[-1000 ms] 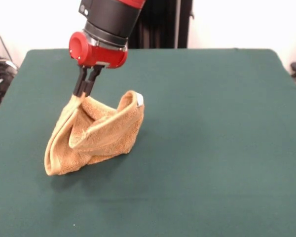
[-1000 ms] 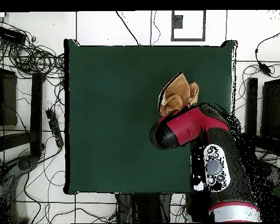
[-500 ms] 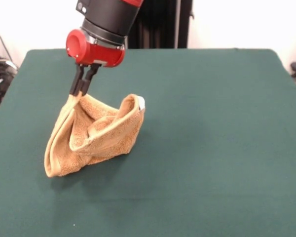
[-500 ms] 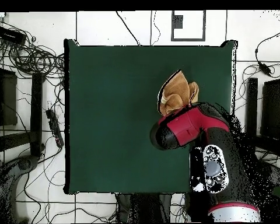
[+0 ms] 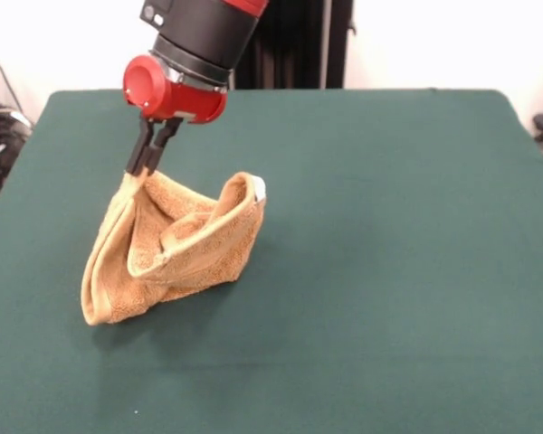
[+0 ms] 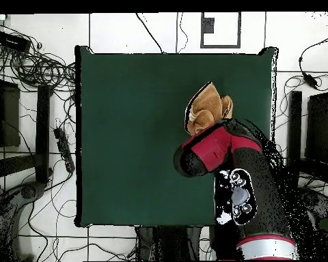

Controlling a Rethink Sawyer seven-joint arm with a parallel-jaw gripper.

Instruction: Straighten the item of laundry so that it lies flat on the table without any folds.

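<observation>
A wide dark green felt-like tabletop (image 5: 398, 235) fills the scene, with a pale wall behind it in the front view and a white tiled floor strewn with black cables (image 6: 37, 68) around it in the overhead view.

A small orange-tan terry hand towel (image 5: 176, 249) stands bunched toward the left side of the tabletop in the front view, well in from every edge. It is not flat: one corner is pulled up into a peak, and the cloth hangs from it in a long fold down to the felt at the lower left, where the bottom edge rests on the surface. A second fold rises on the right side of the bundle, curling over at the top, with a small white label (image 5: 258, 188) showing on its upper right tip. Between the two raised parts the cloth sags into a hollow pocket.

The jaws (image 5: 138, 172) of the red and black robot arm (image 5: 195, 45) reach down at a slant from the red wrist collar to the lifted peak. The two dark fingers (image 5: 148, 152) lie close together, pinched on the towel's corner, which is held clear of the tabletop.

In the overhead view the towel (image 6: 206, 109) shows as a tan clump in the right half of the tabletop (image 6: 126, 136), partly covered by the arm (image 6: 214, 147), which hides the jaws there.
</observation>
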